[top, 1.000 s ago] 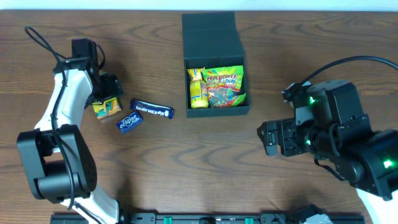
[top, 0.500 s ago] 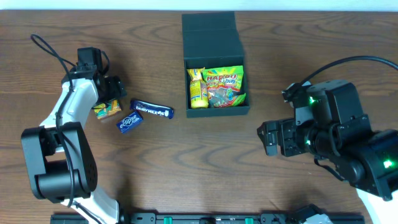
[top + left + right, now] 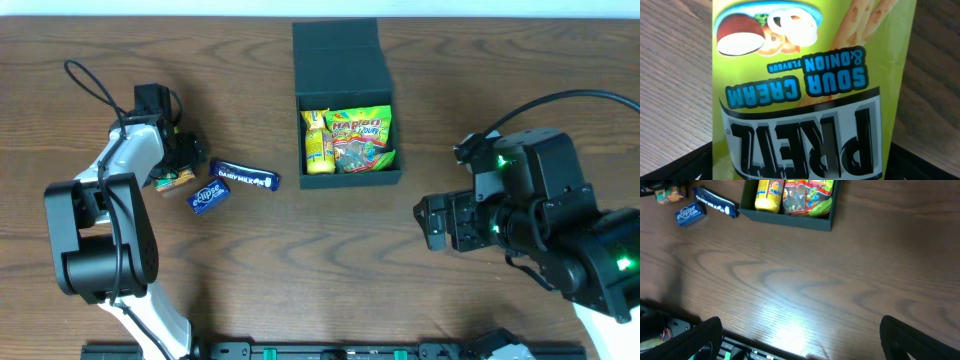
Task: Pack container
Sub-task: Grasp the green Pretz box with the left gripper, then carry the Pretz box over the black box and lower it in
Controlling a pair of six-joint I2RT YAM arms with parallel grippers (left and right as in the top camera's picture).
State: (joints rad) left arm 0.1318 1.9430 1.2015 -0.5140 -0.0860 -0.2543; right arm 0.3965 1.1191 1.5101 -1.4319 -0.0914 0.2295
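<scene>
Container [image 3: 340, 60] holds two packets [image 3: 360, 138]; three snacks [image 3: 243, 178] lie outside.

The overhead camera looks straight down on the wooden table [image 3: 300, 260], from far enough to take in both arms and the black box [image 3: 340, 60]. The left wrist camera sits behind the left claw [image 3: 175, 163], so close to a sour cream and onion pretzel packet [image 3: 800, 100] that its upside-down print fills the frame. The right wrist camera looks forward past the right claw [image 3: 800, 325], low across the table. With the overhead view it shares the box, the Eclipse pack [image 3: 690, 214] and the Dairy Milk bar [image 3: 715, 202], all far ahead of its fingers.
</scene>
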